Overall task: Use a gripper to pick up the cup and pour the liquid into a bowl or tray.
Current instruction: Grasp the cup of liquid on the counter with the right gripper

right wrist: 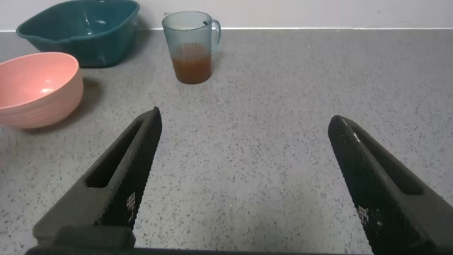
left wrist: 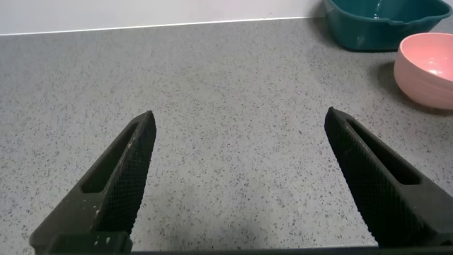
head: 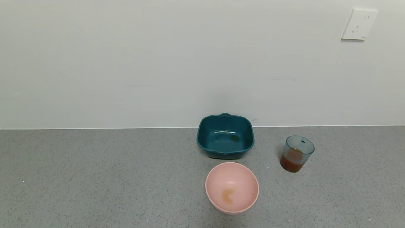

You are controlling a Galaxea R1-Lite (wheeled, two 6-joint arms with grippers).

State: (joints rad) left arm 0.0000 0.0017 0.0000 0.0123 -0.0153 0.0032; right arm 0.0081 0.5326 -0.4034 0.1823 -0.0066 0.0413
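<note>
The blue-grey ribbed cup (head: 296, 153) stands upright on the grey counter at the right, about a third full of reddish-brown liquid (head: 293, 162). It also shows in the right wrist view (right wrist: 190, 46). The dark teal basin (head: 225, 136) sits against the wall at the centre and shows in both wrist views (left wrist: 379, 21) (right wrist: 81, 30). My right gripper (right wrist: 244, 117) is open and empty, well above the counter, well short of the cup. My left gripper (left wrist: 241, 117) is open and empty over bare counter, far from the basin. Neither gripper shows in the head view.
A round pale pink bowl (head: 232, 187) with a small orange smear sits just in front of the basin, also seen in the wrist views (left wrist: 428, 67) (right wrist: 37, 88). A white wall with a socket (head: 359, 24) backs the counter (head: 95, 177).
</note>
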